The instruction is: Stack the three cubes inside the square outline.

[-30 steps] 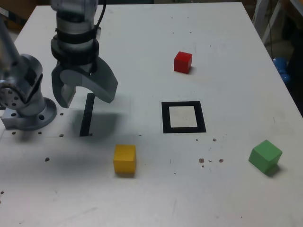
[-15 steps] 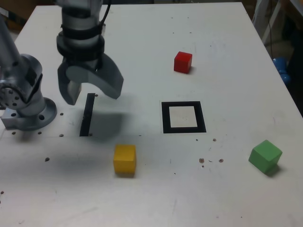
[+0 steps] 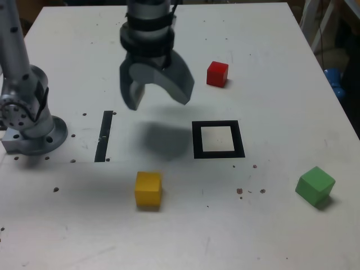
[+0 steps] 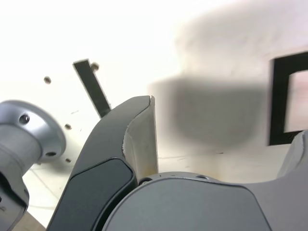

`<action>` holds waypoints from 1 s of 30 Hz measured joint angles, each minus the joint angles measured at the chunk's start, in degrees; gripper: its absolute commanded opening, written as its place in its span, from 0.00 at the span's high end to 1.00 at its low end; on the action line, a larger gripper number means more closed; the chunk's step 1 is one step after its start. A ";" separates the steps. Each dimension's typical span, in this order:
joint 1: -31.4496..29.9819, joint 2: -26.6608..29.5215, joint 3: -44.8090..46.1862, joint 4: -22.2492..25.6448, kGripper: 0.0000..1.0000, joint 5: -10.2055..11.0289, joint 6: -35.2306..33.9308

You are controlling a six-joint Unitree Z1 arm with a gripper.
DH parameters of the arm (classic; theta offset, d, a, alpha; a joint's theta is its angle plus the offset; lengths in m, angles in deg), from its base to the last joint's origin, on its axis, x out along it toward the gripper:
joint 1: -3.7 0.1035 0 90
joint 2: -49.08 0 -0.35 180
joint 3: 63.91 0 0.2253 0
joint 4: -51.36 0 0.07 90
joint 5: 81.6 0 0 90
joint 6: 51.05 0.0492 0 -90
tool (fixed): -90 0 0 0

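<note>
The gripper (image 3: 161, 106) hung over the table (image 3: 270, 225), jaws wide apart with nothing between them. No brand, label or writing could be read anywhere. The black square outline (image 3: 198, 140) lay flat near the table's middle. The green cube (image 3: 315, 186) sat at the exterior view's right, the yellow cube (image 3: 148, 189) nearer the front, and the red cube (image 3: 217, 73) behind the outline, all outside it.

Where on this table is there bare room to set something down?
Bare patches, by the exterior view: between the red cube and the table's right edge, and between the yellow cube and the green cube. It is mostly bare around the arm's base.
</note>
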 measured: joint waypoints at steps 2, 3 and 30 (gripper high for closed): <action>0.89 -1.12 -2.16 0.31 0.01 0.57 1.39; 1.41 -1.81 -3.33 0.50 0.01 0.90 2.14; 16.80 -20.07 -24.25 2.40 0.03 5.94 22.52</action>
